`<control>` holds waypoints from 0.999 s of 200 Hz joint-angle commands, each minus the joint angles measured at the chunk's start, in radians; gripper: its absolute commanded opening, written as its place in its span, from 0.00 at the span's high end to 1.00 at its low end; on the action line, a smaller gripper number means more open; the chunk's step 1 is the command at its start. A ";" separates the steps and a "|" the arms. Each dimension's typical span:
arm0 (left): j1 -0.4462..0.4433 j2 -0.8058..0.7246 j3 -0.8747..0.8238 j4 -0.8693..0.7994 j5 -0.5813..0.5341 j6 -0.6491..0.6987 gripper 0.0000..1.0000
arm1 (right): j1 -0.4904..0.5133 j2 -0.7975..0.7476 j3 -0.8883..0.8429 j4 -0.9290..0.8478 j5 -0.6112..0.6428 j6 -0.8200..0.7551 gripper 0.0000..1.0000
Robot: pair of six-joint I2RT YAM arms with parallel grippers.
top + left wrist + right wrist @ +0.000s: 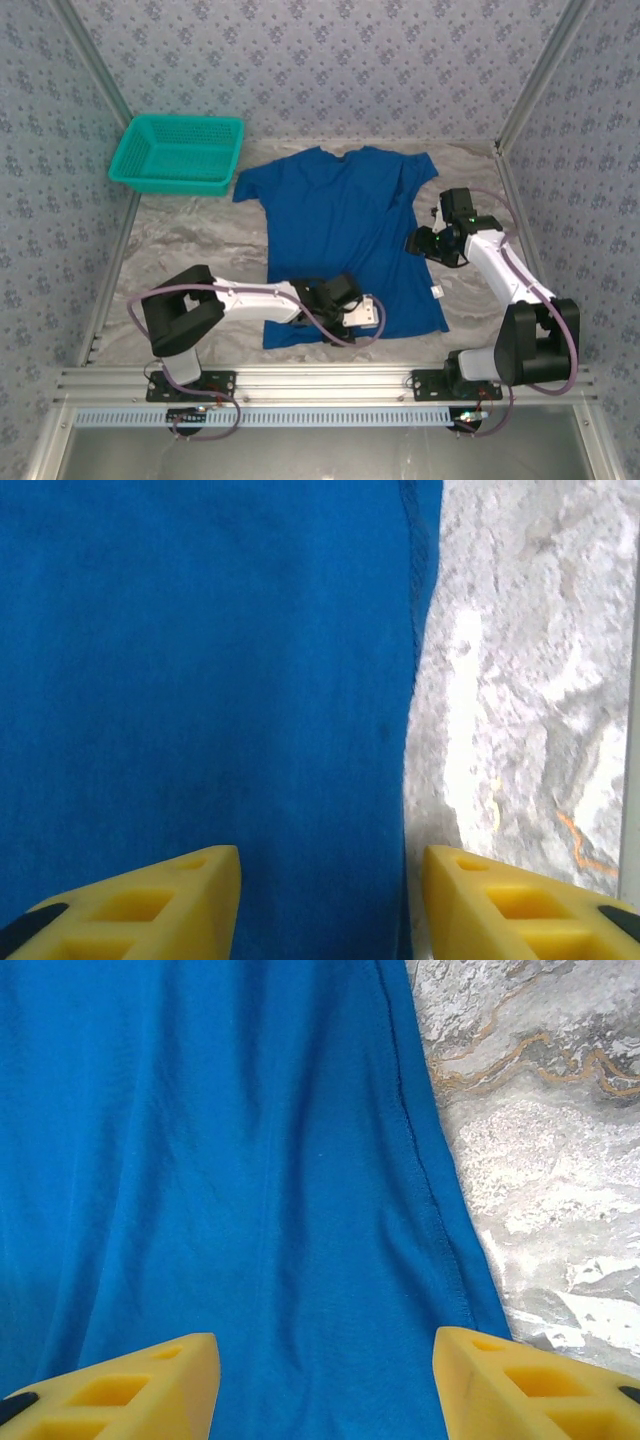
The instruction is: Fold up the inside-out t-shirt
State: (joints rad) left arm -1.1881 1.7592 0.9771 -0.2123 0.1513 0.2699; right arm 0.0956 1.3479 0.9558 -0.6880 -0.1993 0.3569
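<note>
Two half-open, empty jaws: your left gripper [330, 905] straddles the inside-out t-shirt [330, 220] at its bottom hem, and your right gripper [325, 1385] at its side edge. You're at the grasping step; next you likely need to pinch both edges.

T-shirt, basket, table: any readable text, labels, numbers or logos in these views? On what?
Nothing legible.
Small pale tag at the edge of the t-shirt on the right arm's side, near the hem: too small to read.
Teal basket: no label or marking to be seen.
Wrist views: plain blue fabric and marbled table, no print.
</note>
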 commanded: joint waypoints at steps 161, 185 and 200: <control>0.063 0.013 0.110 -0.019 0.077 -0.092 0.97 | 0.002 -0.072 -0.024 -0.064 -0.004 -0.040 0.39; 0.097 -0.018 0.104 -0.012 0.110 -0.136 1.00 | 0.019 -0.110 -0.005 -0.096 0.005 -0.067 0.39; 0.121 -0.052 0.103 -0.015 0.116 -0.184 1.00 | 0.025 -0.174 -0.005 -0.101 -0.004 -0.084 0.39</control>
State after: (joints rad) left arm -1.1015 1.7855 1.0657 -0.2245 0.2176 0.1650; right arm 0.1070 1.2633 0.9260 -0.7364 -0.1989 0.3210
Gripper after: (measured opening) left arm 0.043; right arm 0.610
